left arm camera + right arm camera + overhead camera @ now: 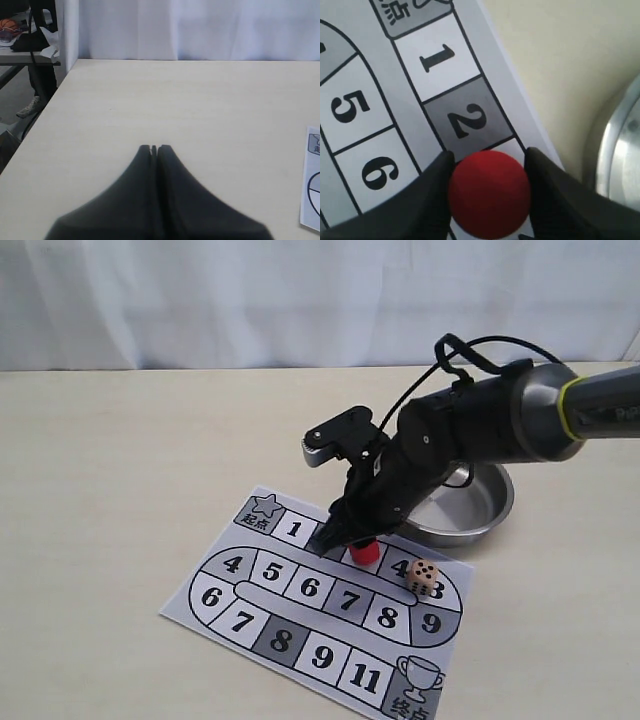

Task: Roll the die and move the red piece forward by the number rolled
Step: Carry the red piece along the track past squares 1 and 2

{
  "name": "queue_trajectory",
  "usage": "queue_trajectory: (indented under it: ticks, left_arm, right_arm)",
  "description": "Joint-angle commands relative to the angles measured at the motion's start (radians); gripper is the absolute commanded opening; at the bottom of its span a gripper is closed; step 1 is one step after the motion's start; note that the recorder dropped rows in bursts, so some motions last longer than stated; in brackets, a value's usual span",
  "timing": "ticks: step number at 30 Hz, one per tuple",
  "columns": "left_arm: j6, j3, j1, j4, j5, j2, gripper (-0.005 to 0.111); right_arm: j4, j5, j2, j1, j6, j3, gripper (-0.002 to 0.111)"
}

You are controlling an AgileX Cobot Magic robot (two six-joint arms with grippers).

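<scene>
The board (240, 620), a printed sheet of numbered squares, lies in the lower middle of the exterior view on the pale table (120, 460). Its trophy square is nearest the bottom edge, and its star square is at the sheet's upper left corner.

The die (423, 577) rests on the right end of the sheet, just above the square marked 9. It is free of any gripper, and its pips are plain to see.

The red piece (366, 552) is a little up and left of the die, at frame centre. It stands upright on the square that follows 2 in the top row.

The right gripper (345, 540) comes down on it from the upper right. In the right wrist view its two dark fingers (432, 190) press against opposite sides of the red piece (489, 192), so the right gripper (489, 157) is clamped on it.

Just beyond, right of centre, a metal bowl (480, 502) sits on the table beside the sheet's upper edge, partly behind the arm.

In the left wrist view, the left gripper (154, 148) has its fingers pressed together with nothing between them, over bare tabletop. A corner of the sheet is at that frame's right edge.

A white curtain (300, 300) fills the top of the exterior view.
</scene>
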Motion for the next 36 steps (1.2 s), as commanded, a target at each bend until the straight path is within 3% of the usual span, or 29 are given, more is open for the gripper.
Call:
queue_trajectory:
  ticks: [1,19,36]
  left_arm:
    - [-0.006,0.002,0.000,0.000,-0.012,-0.001,0.000]
    - [-0.006,0.002,0.000,0.000,-0.012,-0.001,0.000]
    - [-0.006,0.002,0.000,0.000,-0.012,-0.001,0.000]
  right_arm:
    - [-0.009,-0.103,0.010,-0.006,0.007,0.048,0.004]
    - [-0.049,0.045,-0.083,-0.006,0.004,0.048,0.004]
    - [-0.121,-0.009,-0.073,-0.006,0.055,0.082,0.004]
